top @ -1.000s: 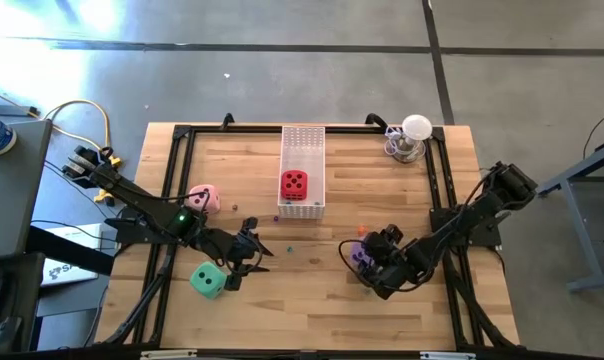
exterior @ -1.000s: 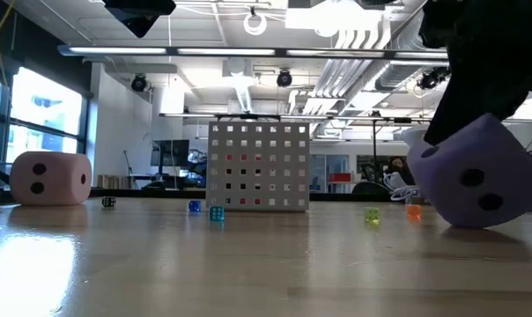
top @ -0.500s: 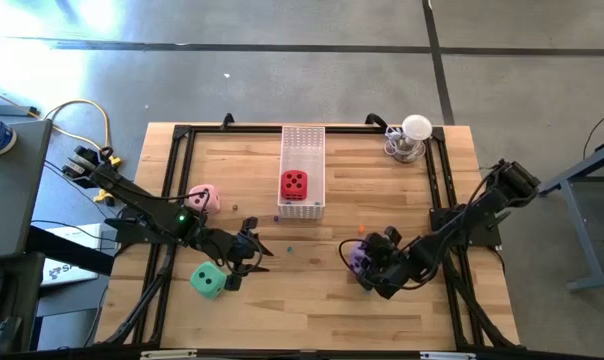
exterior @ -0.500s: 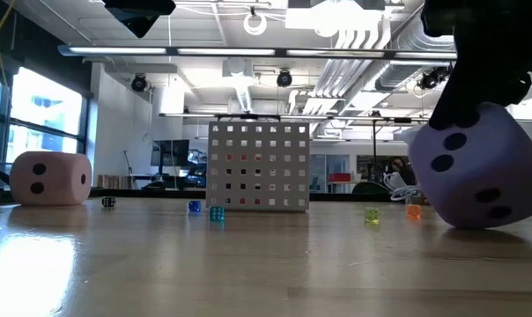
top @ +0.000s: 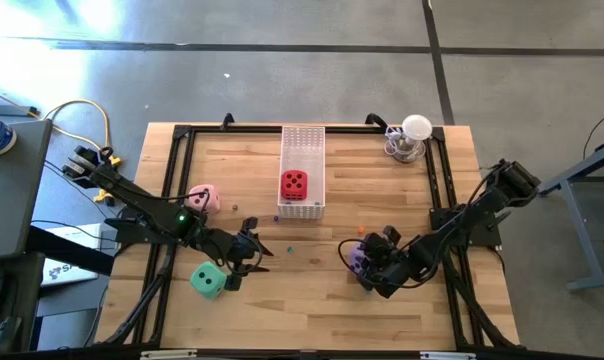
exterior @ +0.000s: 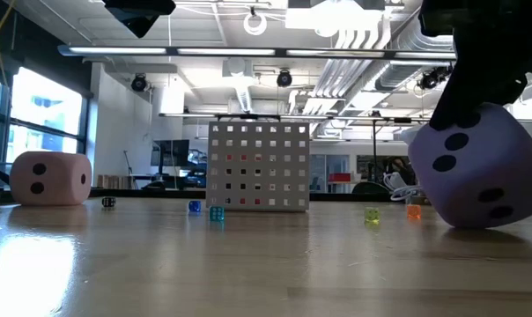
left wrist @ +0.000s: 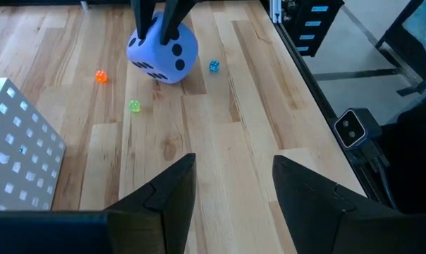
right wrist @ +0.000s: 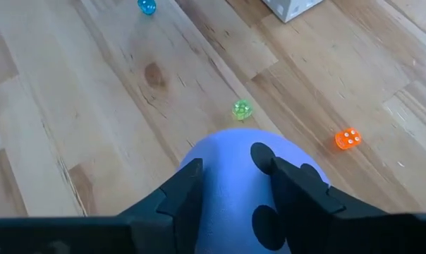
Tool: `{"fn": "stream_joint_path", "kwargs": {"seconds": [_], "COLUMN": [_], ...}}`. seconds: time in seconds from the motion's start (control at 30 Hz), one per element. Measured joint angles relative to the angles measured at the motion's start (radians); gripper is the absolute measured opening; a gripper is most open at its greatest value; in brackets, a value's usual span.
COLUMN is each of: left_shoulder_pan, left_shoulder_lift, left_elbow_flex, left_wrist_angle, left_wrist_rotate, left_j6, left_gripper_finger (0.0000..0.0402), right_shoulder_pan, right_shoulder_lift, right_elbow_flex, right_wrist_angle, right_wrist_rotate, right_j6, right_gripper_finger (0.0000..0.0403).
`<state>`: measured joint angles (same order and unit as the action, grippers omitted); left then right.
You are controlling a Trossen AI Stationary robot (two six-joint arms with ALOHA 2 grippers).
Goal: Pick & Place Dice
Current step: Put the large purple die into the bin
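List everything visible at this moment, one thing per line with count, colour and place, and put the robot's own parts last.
Purple die: one, purple, right half of the table, between the right gripper's fingers.
Red die: one, red, inside the tray.
Pink die: one, pink, left side of the table.
Green die: one, green, front left, beside the left gripper.
Tray: one, white, perforated, back centre.
Tiny dice: several, orange, green and blue, scattered mid-table.
Lamp-like object: one, white, back right corner.
Table: one, light wood, black frame.
Left gripper: dark, empty, front left.
Right gripper: dark, closed on the purple die.
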<state>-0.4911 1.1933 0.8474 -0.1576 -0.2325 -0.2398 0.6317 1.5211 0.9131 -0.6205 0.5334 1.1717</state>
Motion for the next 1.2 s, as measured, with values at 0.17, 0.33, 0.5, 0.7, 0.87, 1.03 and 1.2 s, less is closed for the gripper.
{"fn": "stream_joint_path", "kwargs": {"seconds": [0.17, 0.33, 0.5, 0.7, 0.87, 1.03, 1.2], "left_shoulder_pan": [0.0, 0.0, 0.0, 0.0, 0.0, 0.0, 0.0], "left_shoulder_lift": [0.0, 0.0, 0.0, 0.0, 0.0, 0.0, 0.0], "left_elbow_flex": [0.0, 0.0, 0.0, 0.0, 0.0, 0.0, 0.0], "left_wrist_angle": [0.0, 0.0, 0.0, 0.0, 0.0, 0.0, 0.0], "left_wrist_rotate": [0.0, 0.0, 0.0, 0.0, 0.0, 0.0, 0.0], "left_j6": [0.0, 0.0, 0.0, 0.0, 0.0, 0.0, 0.0], "left_gripper_finger": [0.018, 0.018, 0.018, 0.018, 0.018, 0.018, 0.018], "right_shoulder_pan": [0.0, 0.001, 0.001, 0.001, 0.001, -0.023, -0.09], "right_shoulder_lift": [0.0, 0.0, 0.002, 0.004, 0.004, -0.006, -0.051], "right_elbow_flex": [0.0, 0.0, -0.003, -0.005, -0.005, -0.004, -0.004], "right_wrist_angle": [-0.002, 0.004, 0.053, 0.118, 0.173, 0.288, 0.417], "right_wrist_rotate": [0.001, 0.015, 0.026, 0.046, 0.057, 0.067, 0.071], "right_j6": [-0.023, -0.042, -0.109, -0.167, -0.218, -0.348, -0.538], "right_gripper_finger": [0.0098, 0.0084, 0.0084, 0.0083, 0.0082, 0.0082, 0.0082]}}
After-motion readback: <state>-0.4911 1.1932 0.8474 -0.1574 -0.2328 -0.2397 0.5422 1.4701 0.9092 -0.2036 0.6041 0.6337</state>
